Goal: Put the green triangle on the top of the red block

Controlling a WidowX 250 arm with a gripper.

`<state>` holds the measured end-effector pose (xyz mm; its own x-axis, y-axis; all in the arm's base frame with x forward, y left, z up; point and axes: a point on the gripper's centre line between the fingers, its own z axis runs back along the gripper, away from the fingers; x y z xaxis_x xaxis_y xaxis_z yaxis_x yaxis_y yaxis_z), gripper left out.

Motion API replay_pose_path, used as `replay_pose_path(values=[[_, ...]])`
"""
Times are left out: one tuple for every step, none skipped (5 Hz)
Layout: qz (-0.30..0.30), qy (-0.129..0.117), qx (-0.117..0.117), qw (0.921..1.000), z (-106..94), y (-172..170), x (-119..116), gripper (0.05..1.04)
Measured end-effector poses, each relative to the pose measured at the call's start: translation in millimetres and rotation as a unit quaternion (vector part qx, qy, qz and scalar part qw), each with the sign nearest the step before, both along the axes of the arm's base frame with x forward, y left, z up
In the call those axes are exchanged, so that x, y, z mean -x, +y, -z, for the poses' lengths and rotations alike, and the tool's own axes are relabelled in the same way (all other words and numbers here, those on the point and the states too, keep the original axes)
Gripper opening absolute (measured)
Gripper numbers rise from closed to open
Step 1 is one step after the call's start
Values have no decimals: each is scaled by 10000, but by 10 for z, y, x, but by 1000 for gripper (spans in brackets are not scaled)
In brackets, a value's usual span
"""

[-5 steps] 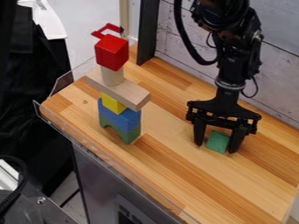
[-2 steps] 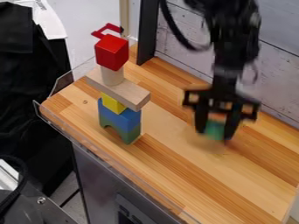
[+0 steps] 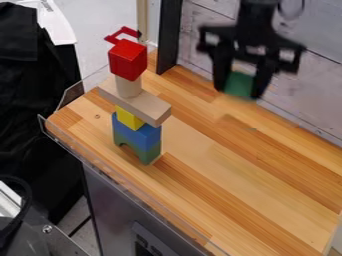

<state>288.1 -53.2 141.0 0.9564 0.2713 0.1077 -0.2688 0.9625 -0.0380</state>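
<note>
Red block (image 3: 127, 61) at 11 o'clock, atop pale cylinder (image 3: 128, 87) and wooden plank (image 3: 136, 104); its top looks bare; claw (image 3: 238, 92) at 2 o'clock, clamped on green triangle (image 3: 239, 84), above the counter (image 3: 244, 172); step in hand looks like the carry towards 9 o'clock; best to clear the red block's height first, centre over it, lower slowly with base level, release gently; a sideways nudge could topple the tower.

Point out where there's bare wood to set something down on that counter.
The big bare patch on the counter runs from the block tower to the picture's lower right, between the front edge and the back wall. It's crowded around the tower, and near the wall where the pincer holds the green block.
</note>
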Motion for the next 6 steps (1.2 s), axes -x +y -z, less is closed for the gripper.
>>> replay_pose_path(values=[[66, 21, -44, 10000, -266, 164, 33, 550], [-146, -145, 77, 9998, -477, 405, 136, 550], [-313, -151, 141, 9993, -550, 586, 207, 551], [-420, -45, 120, 9990, -546, 768, 253, 550], [-484, 41, 165, 9987, -539, 892, 299, 550], [-551, 120, 144, 9983, -525, 1023, 336, 551]])
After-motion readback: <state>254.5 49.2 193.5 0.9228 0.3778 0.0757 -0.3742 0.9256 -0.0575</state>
